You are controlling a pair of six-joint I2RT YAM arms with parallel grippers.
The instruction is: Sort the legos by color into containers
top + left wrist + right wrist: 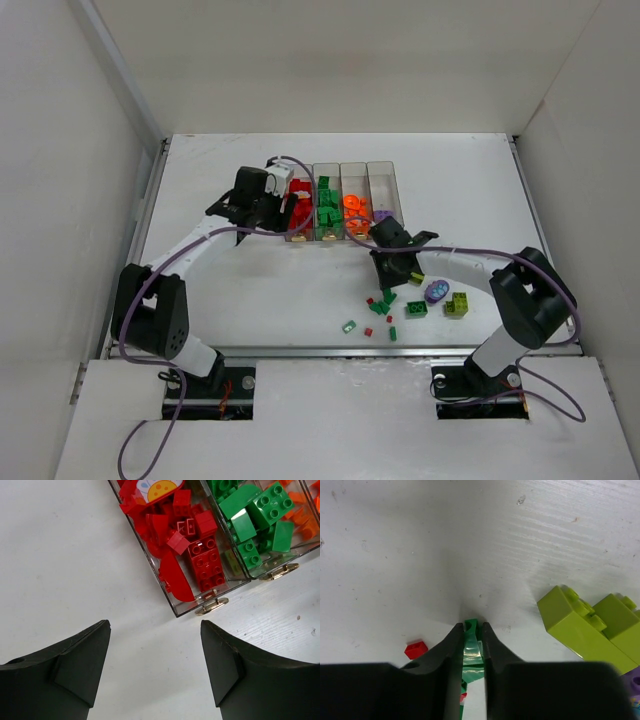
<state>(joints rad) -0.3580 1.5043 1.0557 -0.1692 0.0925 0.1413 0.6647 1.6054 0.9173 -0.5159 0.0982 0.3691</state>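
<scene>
The containers (381, 172) are four clear bins in a row at the table's back middle. Red legos (200, 560) fill the left bin, green ones (260, 510) the second, orange ones (300, 515) the third. My left gripper (155, 630) hangs open and empty over bare table, just short of the red bin's brass dot (212, 606). My right gripper (471, 626) is down at the table, shut on a thin green lego (471, 645). In the top view the right gripper (390, 283) sits at the edge of the loose pile and the left gripper (262, 222) beside the red bin.
Loose legos lie front right: a green brick (416, 309), lime-yellow bricks (457, 304), a purple oval piece (436, 291), small green (349, 326) and red bits (369, 331). In the right wrist view, lime-yellow bricks (580, 630) and a red bit (415, 649) flank the fingers.
</scene>
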